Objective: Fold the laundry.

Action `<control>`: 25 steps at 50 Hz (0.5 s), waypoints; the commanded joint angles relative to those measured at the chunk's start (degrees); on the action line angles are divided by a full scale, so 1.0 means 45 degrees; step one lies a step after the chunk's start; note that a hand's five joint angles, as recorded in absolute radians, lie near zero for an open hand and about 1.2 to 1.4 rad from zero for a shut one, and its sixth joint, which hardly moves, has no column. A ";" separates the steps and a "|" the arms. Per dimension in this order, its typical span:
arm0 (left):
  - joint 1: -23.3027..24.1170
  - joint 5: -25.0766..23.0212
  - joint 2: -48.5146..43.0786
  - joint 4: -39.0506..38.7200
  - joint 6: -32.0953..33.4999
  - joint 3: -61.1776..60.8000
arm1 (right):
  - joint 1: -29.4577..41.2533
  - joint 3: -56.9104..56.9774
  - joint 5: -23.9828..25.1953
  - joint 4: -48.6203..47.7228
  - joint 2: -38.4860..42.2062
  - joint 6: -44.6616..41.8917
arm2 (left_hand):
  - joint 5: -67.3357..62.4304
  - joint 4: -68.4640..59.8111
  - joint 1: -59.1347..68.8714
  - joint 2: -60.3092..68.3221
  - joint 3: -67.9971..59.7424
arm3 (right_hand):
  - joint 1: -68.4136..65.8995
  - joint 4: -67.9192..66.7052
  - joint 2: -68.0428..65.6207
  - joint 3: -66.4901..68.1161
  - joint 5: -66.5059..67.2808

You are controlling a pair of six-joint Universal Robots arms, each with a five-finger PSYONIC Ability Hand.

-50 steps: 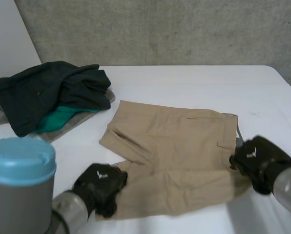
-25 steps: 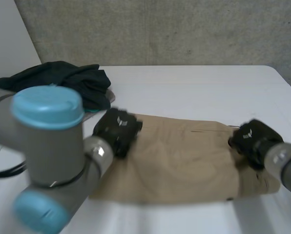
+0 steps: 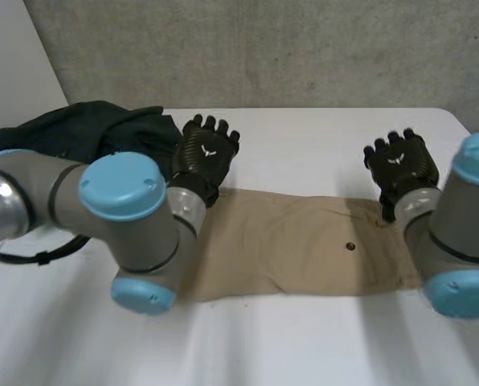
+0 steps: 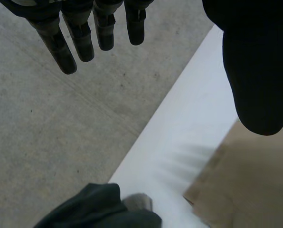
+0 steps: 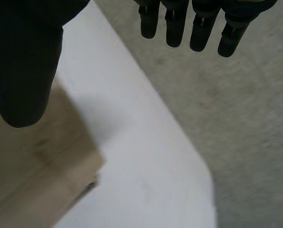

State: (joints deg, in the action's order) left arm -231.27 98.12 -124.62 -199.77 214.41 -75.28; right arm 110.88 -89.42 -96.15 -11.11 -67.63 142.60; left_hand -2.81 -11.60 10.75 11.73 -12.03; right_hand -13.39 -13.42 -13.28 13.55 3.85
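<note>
So right now the khaki shorts (image 3: 304,249) are lying flat as one long band across the white tabletop (image 3: 304,141). They look doubled over lengthwise, with a small dark button (image 3: 350,246) showing on the upper layer. The left robot hand (image 3: 206,153) is up over the far-left corner of the band, fingers spread out straight, nothing in it. The right robot hand (image 3: 399,165) mirrors it over the far-right corner, also splayed and empty. In both wrist views the fingers point off toward the concrete wall, with just a corner of tan cloth down below the thumb. As far as I can tell, neither one is touching the shorts.

My guess is one fold is in and a crosswise fold is left.

Stuff I'd worry about:

- Whichever robot hand goes back down could pinch only the top layer at its corner. Lift that and the fold just peels open again.
- The left arm (image 3: 135,233) is well above the left end of the shorts. If it comes down sideways it could brush the cloth and skew the whole band.
- The pile of dark clothes (image 3: 87,133) sits just beside the left robot hand. A sloppy reach there could snag a dark sleeve along with the khaki, or instead of it.
- The right end of the band is partly hidden behind the right arm, so I can't tell how neat that edge is. If it's uneven, the next fold will bake that in.
</note>
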 commanded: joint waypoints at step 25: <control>0.0066 -0.0008 0.2224 0.0136 -0.1788 -0.2744 | -0.3975 -0.4034 0.1679 0.0497 -0.2392 -0.1529 | 0.0625 0.0355 -0.0167 -0.0384 0.0451 | -1.4801 -1.4795 -1.4827 1.4767 1.4700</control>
State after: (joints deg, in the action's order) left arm -230.90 97.95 -116.38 -199.23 206.28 -87.43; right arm 96.87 -106.66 -85.00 -9.18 -72.18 143.98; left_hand -2.81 -11.60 10.75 11.73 -12.03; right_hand -61.01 -68.40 -67.01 67.84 54.97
